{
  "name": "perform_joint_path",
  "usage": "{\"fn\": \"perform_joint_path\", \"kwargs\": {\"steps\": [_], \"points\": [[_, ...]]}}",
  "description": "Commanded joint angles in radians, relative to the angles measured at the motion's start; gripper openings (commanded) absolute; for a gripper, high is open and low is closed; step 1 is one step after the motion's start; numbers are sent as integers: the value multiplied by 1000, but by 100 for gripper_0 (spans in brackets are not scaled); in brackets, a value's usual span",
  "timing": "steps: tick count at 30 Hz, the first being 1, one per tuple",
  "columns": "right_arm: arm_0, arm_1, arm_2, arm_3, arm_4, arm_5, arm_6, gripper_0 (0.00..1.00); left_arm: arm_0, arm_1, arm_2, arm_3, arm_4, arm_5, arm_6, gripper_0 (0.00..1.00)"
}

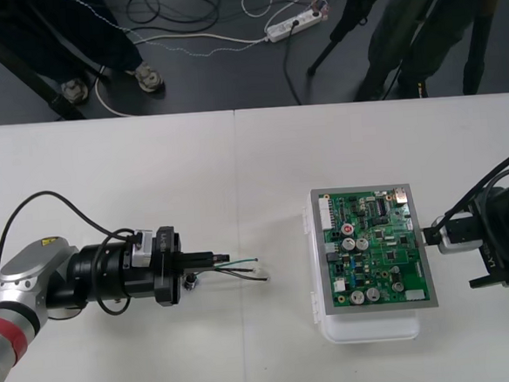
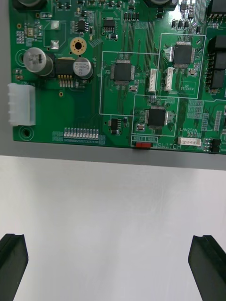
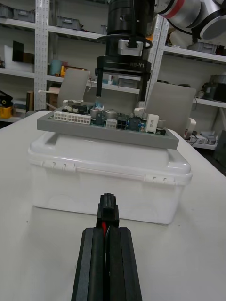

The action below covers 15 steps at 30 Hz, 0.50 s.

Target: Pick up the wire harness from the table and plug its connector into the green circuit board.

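My left gripper [image 1: 225,259] lies low over the table's left half, pointing at the green circuit board [image 1: 372,248] on its white base [image 1: 369,327]. It is shut on the wire harness [image 1: 247,268], whose thin green and black wires trail out past the fingertips toward the board. The round metal socket [image 1: 191,285] hangs beside the gripper. In the left wrist view the black plug [image 3: 108,207] and a red wire sit between the shut fingers [image 3: 120,254], facing the white base [image 3: 108,188]. My right gripper [image 1: 430,234] stands open at the board's right edge; its fingers [image 2: 206,263] are wide apart before the board [image 2: 122,70].
The right gripper [image 3: 123,70] hangs above the far side of the board [image 3: 103,120] in the left wrist view. Bare table lies between the harness and the base. Cables and a power strip [image 1: 295,22] lie on the dark floor beyond the table's far edge.
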Motion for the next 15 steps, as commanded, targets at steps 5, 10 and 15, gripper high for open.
{"fn": "perform_joint_path", "kwargs": {"steps": [5, 10, 15], "points": [[-80, -26, 90, 54, 35, 44, -47, 100, -76, -43, -36, -5, 3, -44, -30, 0], [-94, -7, 95, 81, 60, 44, -66, 100, -88, -56, -54, -11, 3, -44, -10, 0], [-108, 3, 107, 96, 80, 44, -82, 100, -105, -57, -88, -20, 3, -42, 10, 0]]}}
